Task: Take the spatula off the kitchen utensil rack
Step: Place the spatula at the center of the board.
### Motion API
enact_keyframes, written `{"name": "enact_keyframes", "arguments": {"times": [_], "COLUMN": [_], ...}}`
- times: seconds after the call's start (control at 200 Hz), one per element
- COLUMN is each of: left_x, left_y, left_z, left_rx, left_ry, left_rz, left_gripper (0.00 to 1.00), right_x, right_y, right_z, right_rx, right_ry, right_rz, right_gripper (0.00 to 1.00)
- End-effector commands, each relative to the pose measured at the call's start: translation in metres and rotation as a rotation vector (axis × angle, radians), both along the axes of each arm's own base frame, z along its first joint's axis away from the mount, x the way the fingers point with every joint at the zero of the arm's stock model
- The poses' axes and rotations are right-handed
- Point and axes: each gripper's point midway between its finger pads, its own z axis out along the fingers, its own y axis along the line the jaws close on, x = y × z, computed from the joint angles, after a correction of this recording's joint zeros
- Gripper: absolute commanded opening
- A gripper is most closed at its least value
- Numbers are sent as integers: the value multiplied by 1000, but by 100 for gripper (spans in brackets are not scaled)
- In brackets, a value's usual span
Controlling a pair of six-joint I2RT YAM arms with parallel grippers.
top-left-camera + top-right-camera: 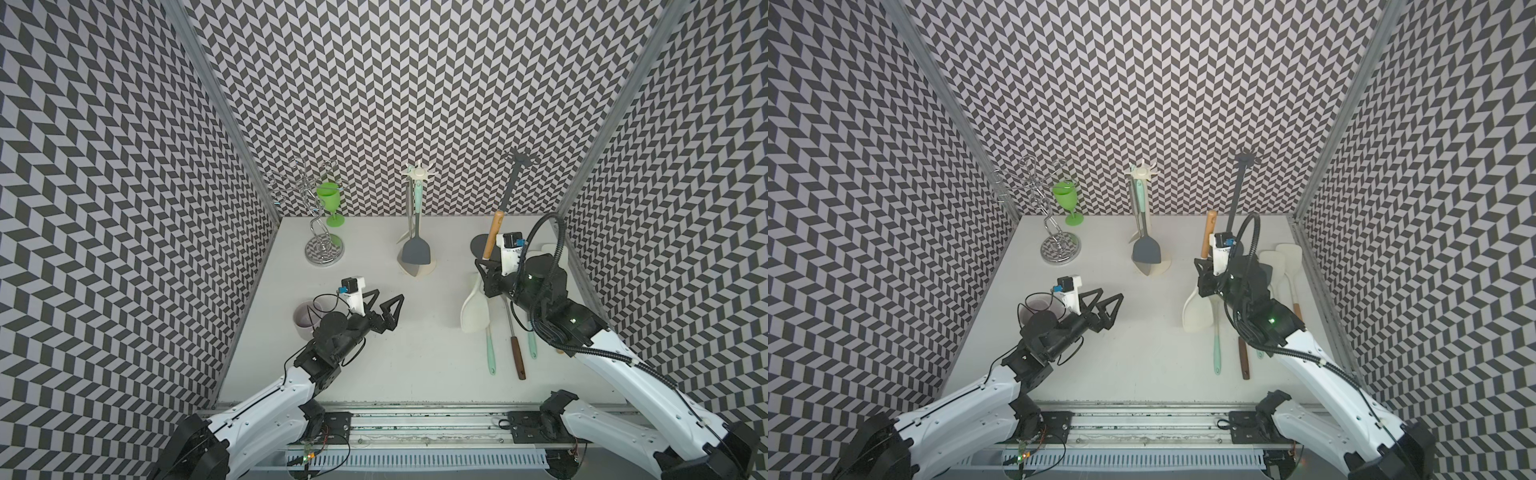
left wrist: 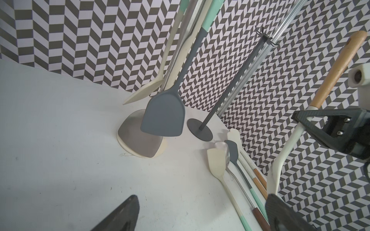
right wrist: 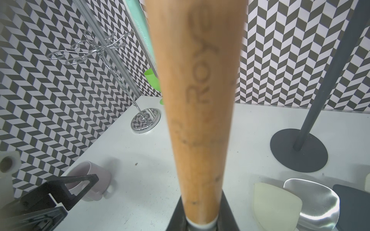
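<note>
We see our right claw [image 1: 486, 264] clenched around the wooden handle of the spatula [image 1: 493, 235], holding it tilted and clear of the dark rack [image 1: 512, 183] just behind, its white blade down by the table [image 1: 374, 374] among loose utensils [image 1: 517, 357], while our left claw [image 1: 390, 294] hangs wide open near a mug [image 1: 306, 322].

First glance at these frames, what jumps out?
The right gripper is shut on a wooden-handled spatula, held tilted, handle up, beside the dark grey rack at back right. At centre back a grey spatula hangs on the cream rack; the left gripper hovers open, centre-left.
</note>
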Motion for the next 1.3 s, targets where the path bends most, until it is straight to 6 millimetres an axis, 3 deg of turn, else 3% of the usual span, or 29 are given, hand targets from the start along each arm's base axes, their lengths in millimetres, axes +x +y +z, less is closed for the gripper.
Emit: {"name": "enact_keyframes", "arguments": {"times": [0.0,0.361,0.721,1.102,1.297], "left_x": [-6,-16,-9,21,33], "left_y": [-13,-23,-41,-54,-56], "left_z": [26,30,29,33,52], "left_rx": [-26,35,64,159,148], "left_ry": [-67,-120,-89,-18,-20], "left_rz": [-40,-26,-70,-76,-61], "left_gripper": [100,100,100,100,100], "right_x": [-9,-5,28,49,54], "right_y": [1,11,13,6,6], "right_z": [17,6,-11,-50,-47], "right_rx": [57,19,-35,59,66], "right_ry": [-33,-5,-5,35,24], "right_rz": [19,62,-15,-38,-34], "right_gripper": [0,0,0,0,0]}}
